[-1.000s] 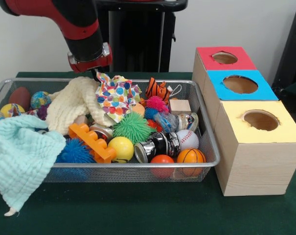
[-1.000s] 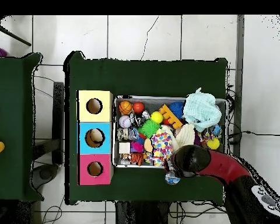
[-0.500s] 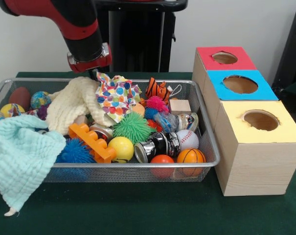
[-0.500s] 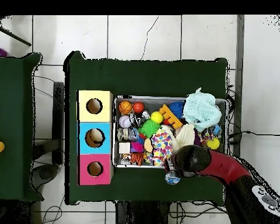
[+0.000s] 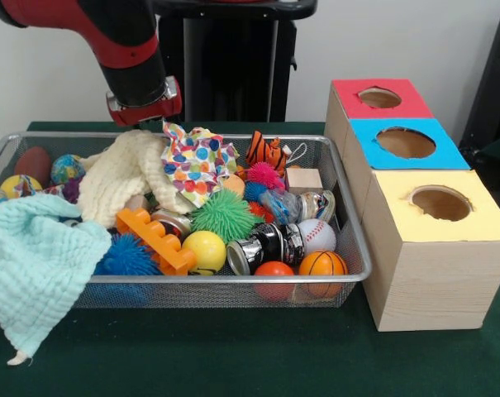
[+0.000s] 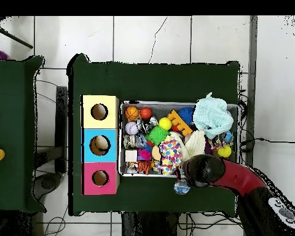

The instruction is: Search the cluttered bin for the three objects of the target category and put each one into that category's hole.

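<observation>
The wire bin (image 5: 349, 222) holds mixed clutter. A cream cloth (image 5: 121, 175) and a polka-dot cloth (image 5: 198, 161) lie at its back, and a mint cloth (image 5: 35, 265) hangs over its left front corner. Balls sit at the front: baseball (image 5: 316, 235), basketball (image 5: 322, 265), yellow ball (image 5: 204, 251). A shiny can (image 5: 266, 245) and a green spiky ball (image 5: 225, 215) lie mid-bin. My gripper (image 5: 153, 121) hangs just above the back rim beside the polka-dot cloth, mostly hidden behind the red wrist. In the overhead view the arm (image 6: 205, 169) covers it.
Three wooden boxes stand right of the bin, topped red (image 5: 378, 98), blue (image 5: 407, 142) and yellow (image 5: 440, 203), each with a round hole. In the bin also lie an orange block (image 5: 154, 240), a wooden cube (image 5: 303, 179) and a tiger toy (image 5: 266, 151).
The arm has come down a little and drawn back to the left, away from the polka-dot cloth. The bin's contents have not moved.
</observation>
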{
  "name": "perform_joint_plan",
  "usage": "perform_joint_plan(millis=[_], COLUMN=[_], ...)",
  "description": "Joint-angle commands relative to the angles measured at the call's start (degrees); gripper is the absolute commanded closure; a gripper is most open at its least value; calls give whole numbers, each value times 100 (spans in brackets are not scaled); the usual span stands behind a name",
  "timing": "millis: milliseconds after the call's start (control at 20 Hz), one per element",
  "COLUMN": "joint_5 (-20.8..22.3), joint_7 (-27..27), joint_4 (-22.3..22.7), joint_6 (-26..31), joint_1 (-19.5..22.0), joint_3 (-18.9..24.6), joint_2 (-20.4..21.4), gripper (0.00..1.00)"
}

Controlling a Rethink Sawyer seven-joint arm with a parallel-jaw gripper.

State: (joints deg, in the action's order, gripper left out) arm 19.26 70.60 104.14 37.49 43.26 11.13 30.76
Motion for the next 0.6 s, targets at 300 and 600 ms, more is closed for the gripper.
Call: perform_joint_plan(millis=[300,600], joint_5=[221,232], joint_7=[-79,-247], joint_4=[-256,-330], joint_6=[989,1715], joint_1=[-314,-432], joint_3=[92,57], joint_2=[505,1071], gripper=[0,0])
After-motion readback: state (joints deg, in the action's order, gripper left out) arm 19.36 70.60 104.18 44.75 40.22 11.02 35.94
